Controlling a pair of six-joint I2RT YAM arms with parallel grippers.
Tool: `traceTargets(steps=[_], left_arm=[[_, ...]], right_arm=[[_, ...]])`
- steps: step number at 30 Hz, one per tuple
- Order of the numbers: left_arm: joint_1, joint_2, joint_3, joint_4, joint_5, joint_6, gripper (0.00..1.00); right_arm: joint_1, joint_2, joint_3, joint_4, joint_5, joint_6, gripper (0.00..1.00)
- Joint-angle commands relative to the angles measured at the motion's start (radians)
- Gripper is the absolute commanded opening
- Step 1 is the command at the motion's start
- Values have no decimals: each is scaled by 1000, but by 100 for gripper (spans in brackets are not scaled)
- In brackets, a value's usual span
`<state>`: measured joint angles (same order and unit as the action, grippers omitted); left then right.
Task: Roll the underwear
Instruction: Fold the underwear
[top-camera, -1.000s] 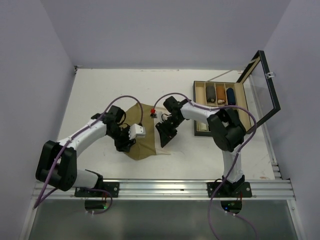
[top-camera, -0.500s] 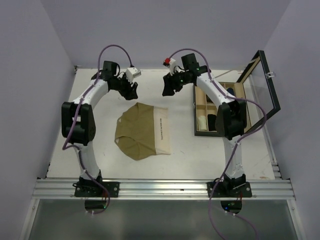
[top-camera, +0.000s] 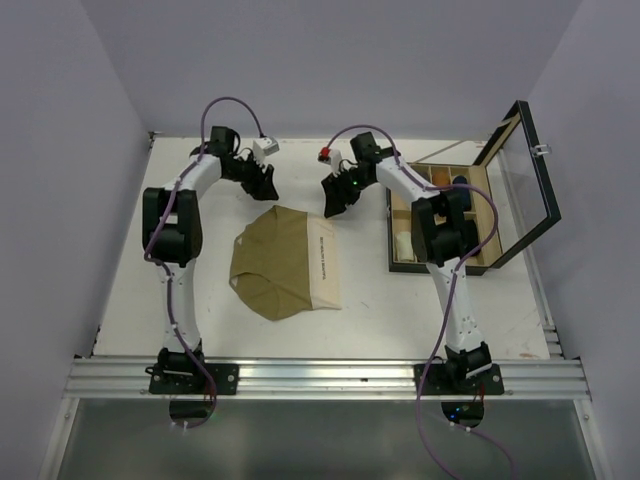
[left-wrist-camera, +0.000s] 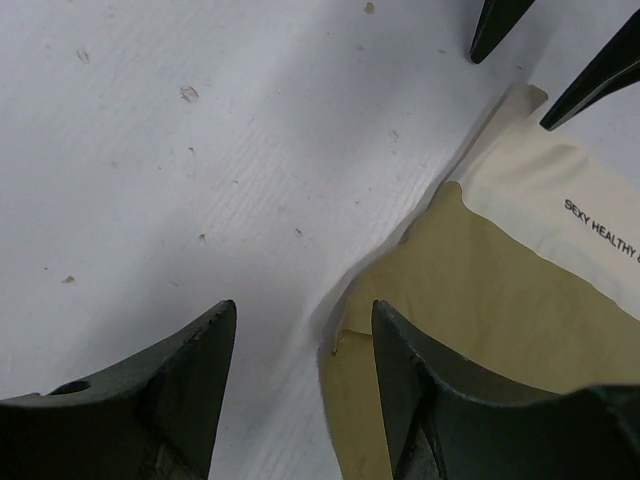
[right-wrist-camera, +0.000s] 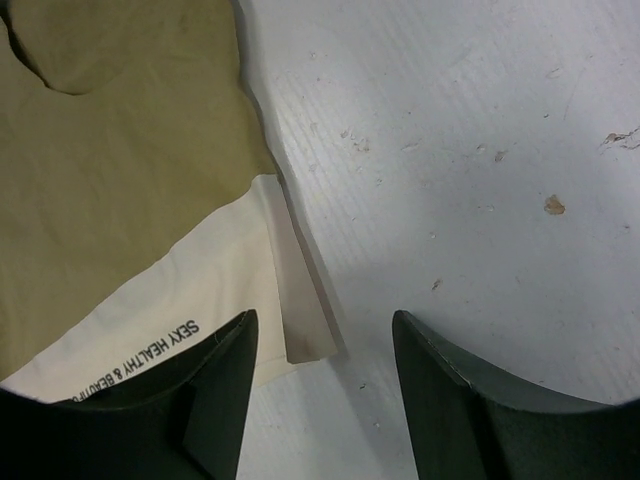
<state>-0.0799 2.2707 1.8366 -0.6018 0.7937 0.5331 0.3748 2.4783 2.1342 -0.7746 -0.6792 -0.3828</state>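
- Both arms are moved level away from the pose held over the cloth one second ago. The left arm (top-camera: 172, 225) and the right arm (top-camera: 440, 225) are now stretched out long to its far side.
- The olive-tan underwear (top-camera: 283, 262) is laid flat and unrolled near the middle of the surface (top-camera: 200, 290). Its cream waistband (top-camera: 325, 262) is turned toward the right.
- The left jaws are seen spread apart and empty. They are poised just beside the far left corner of the cloth, with bare surface between them.
- The right jaws are likewise spread and empty. They are poised at the far corner of the waistband, and nothing is gripped.
- No roll is begun: no curl of cloth is seen along the far edge.
- Progress on this pair is judged to be early. The spreading-out appears done; gripping the far edge, rolling the cloth up and any putting-away are left.
- An open box (top-camera: 420, 267) is set at the right, with small things in its compartments. It is partly hidden by the right arm, so whether a dark brown pair is among them cannot be told.
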Motion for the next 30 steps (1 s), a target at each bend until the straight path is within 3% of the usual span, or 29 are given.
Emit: traceTargets(steps=[1, 6, 10, 13, 14, 15, 17, 20, 21, 26, 30], left_arm=[[2, 16, 15, -27, 88, -12, 60], [12, -45, -85, -3, 93, -24, 58], [144, -225, -235, 68, 287, -124, 60], [210, -282, -270, -184, 354, 75, 61], [218, -286, -293, -357, 360, 150, 61], [223, -289, -312, -431, 364, 288, 62], [229, -300, -399, -545, 389, 373, 73], [235, -332, -528, -512, 440, 392, 87], [235, -338, -555, -491, 455, 360, 100], [250, -370, -683, -389, 571, 337, 100], [267, -384, -728, -234, 561, 199, 100]], right_arm=[[10, -16, 40, -32, -40, -56, 60], [12, -5, 17, -26, -20, -44, 57], [10, -21, -19, -15, 4, -28, 53], [9, -33, -46, -18, 9, -5, 50], [6, -38, -65, -12, 13, 2, 50], [7, -44, -72, -8, 12, 10, 51], [3, -55, -74, -14, 3, 25, 53], [-1, -87, -83, -26, -14, 50, 58], [-2, -99, -86, -34, -26, 51, 59], [-2, -168, -135, -43, -31, 56, 68], [-2, -186, -161, -49, -33, 55, 70]])
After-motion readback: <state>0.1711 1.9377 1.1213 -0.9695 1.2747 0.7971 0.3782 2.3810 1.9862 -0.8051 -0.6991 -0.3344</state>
